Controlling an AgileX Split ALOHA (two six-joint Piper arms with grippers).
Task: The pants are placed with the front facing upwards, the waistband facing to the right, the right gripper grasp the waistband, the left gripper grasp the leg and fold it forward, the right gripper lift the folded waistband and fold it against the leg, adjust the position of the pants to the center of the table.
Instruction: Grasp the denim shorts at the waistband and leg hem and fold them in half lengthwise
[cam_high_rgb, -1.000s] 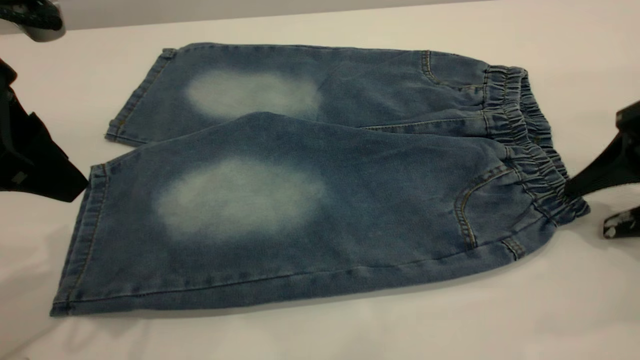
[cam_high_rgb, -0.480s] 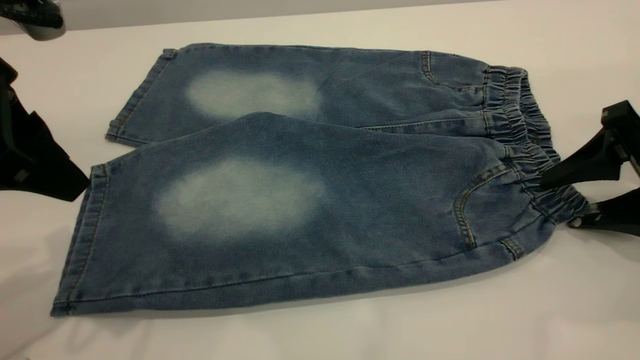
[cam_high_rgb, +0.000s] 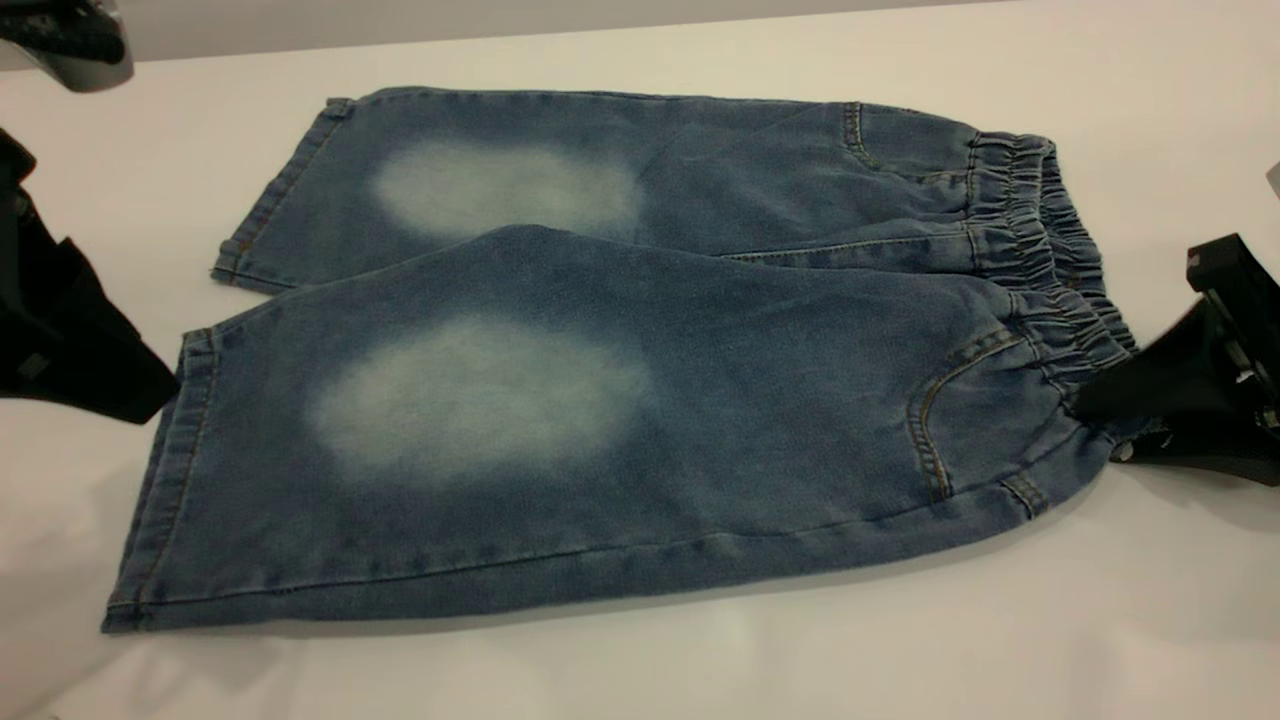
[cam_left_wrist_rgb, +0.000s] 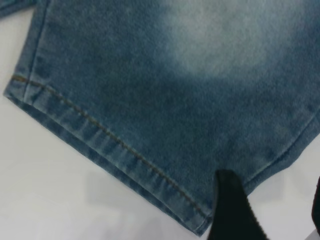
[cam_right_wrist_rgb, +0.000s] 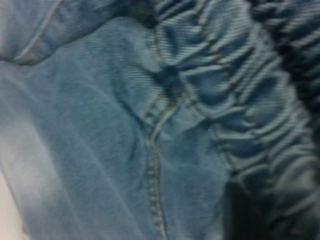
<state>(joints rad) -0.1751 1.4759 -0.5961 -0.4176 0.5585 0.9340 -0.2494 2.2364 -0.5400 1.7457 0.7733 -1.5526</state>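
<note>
Across the table (cam_high_rgb: 700, 670) the pants (cam_high_rgb: 600, 400) lie flat, long axis left-right, waistband (cam_high_rgb: 1040, 260) rightward; right gripper (cam_high_rgb: 1100, 425) fingers pinch the waistband, left gripper (cam_high_rgb: 150, 390) fingers spread at the leg hem

I can read no text, label, brand mark, number or sign in any of my views: none on the pants (cam_high_rgb: 600, 360), none on the table (cam_high_rgb: 700, 660), and none on the dark arm parts at the left and right edges of the frame
</note>
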